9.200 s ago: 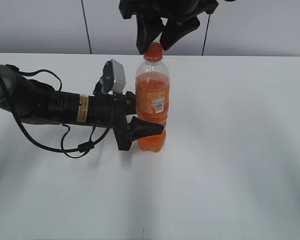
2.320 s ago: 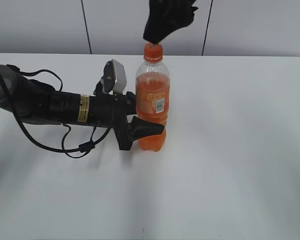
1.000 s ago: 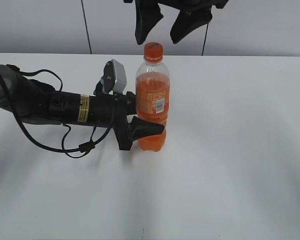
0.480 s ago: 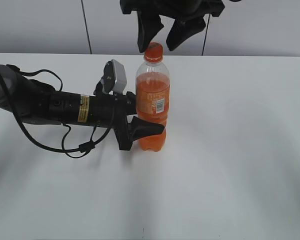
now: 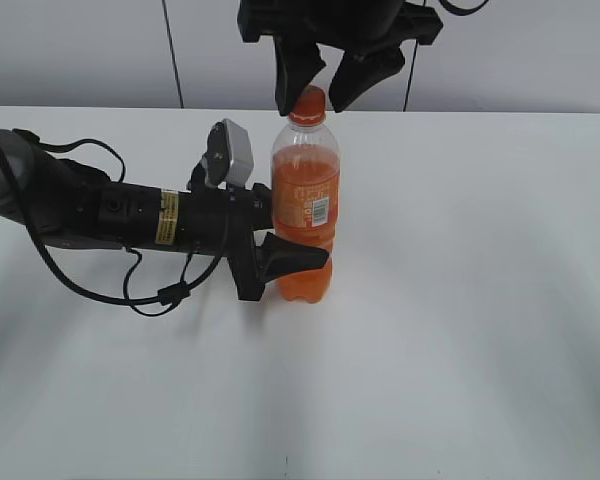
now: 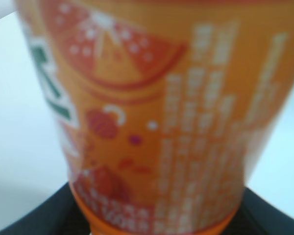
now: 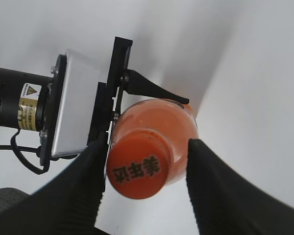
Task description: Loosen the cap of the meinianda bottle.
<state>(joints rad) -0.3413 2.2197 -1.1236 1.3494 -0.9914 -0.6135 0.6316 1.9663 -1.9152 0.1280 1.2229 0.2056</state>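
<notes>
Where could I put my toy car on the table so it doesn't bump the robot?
The table is bare to the right of the meinianda bottle, and along the front edge. It is crowded left of the bottle, where the left gripper and its arm lie, and up top where the right gripper straddles the cap.

Meinianda bottle point(image 5: 304, 215) upright on table point(image 5: 460, 300), near the centre. Left hand point(image 5: 280, 255) from the left, around lower bottle body. Cap point(image 5: 307, 103) atop bottle. Right hand point(image 5: 318, 95) directly above, fingers point(image 7: 210, 196) flanking cap on both sides.
</notes>
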